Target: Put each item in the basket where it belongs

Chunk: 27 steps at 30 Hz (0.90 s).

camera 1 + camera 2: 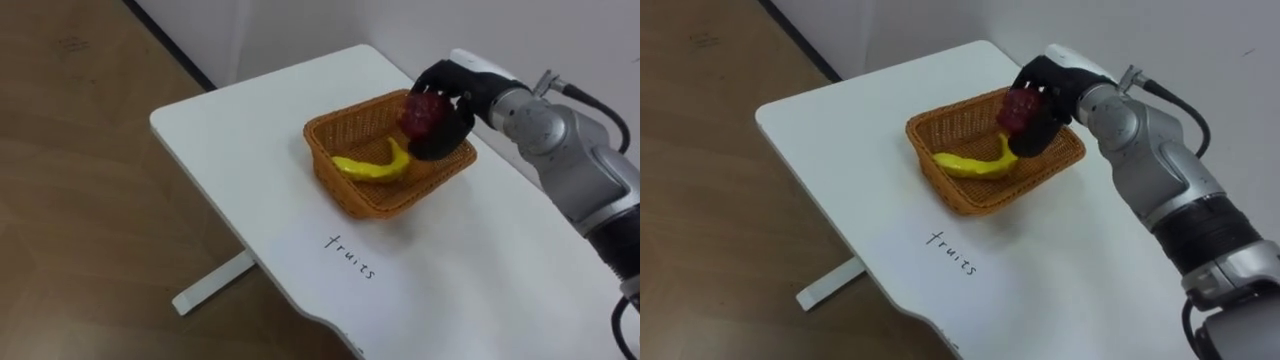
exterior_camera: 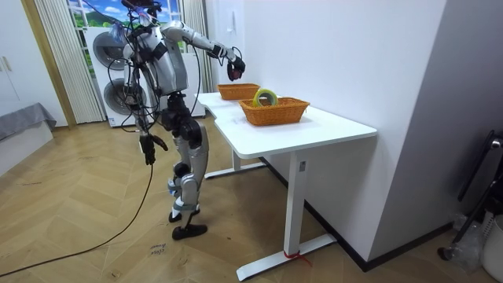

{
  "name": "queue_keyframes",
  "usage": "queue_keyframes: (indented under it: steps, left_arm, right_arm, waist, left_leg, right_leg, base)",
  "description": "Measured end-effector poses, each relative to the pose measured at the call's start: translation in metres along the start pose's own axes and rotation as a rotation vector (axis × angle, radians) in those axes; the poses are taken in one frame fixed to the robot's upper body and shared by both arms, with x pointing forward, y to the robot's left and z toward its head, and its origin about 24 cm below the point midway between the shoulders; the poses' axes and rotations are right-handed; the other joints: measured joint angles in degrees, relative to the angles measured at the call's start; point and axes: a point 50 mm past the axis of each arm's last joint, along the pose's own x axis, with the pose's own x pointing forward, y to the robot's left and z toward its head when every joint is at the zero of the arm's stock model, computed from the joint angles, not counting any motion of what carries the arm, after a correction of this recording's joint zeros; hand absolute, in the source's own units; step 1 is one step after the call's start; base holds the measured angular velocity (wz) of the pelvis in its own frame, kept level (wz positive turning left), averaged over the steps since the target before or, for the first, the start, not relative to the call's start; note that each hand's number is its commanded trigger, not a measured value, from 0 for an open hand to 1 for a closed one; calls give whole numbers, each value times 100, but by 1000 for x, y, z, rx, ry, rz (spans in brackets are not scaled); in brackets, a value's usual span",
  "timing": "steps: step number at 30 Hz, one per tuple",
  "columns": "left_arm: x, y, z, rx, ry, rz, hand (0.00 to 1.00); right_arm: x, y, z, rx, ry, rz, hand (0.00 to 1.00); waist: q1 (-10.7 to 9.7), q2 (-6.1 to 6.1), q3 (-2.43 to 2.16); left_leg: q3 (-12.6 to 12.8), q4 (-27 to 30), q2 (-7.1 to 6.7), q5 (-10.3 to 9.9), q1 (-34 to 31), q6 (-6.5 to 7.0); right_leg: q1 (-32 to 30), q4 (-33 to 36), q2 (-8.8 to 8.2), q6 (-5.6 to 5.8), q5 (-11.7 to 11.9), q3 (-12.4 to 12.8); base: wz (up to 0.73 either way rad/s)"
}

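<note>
One red fruit (image 1: 424, 112) is hanging above the fruit basket (image 1: 340, 186), with the right hand (image 1: 456, 128) curling round it from above and behind. The fruit is sitting over the basket's back corner, nearest the wall, while a banana (image 1: 372, 168) is lying across the basket floor toward the front. The left hand (image 2: 149, 146) is dangling by the robot's side in the room view, its fingers loose.

The step in hand is looking like the drop. To do it well, the hand should be sinking inside the rim before loosening, aiming at the bare weave behind the banana. A release from this height is risking a bounce off the banana or over the low wall. After letting go, lifting straight up should be keeping the fingers clear of the rim.

The worktop (image 1: 250, 150) is lying bare between the basket and its left end and front edges, so there is plenty of room on those sides. The handwritten label (image 1: 350, 257) is sitting near the front edge. The wall is running close behind the basket, so backing off toward the front is looking safer. In the room view a second basket (image 2: 277, 112), holding a tape roll (image 2: 266, 97), is standing just beside the first, further along the worktop.
</note>
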Motion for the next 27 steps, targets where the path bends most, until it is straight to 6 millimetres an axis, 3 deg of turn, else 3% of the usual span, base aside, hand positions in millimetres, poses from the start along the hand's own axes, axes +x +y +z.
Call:
queue_keyframes:
  steps: [27]
  left_arm:
    - [-1, -1, 7, 49, -25, -2, 0]
  right_arm:
    - [0, -2, 1, -4, -4, -45, 0]
  waist:
    - [-7, -8, -6]
  left_leg:
    - [29, 161, -19, -5, -190, 3]
  right_leg:
    - [-94, 6, -3, -1, 1, 8]
  base:
    - [0]
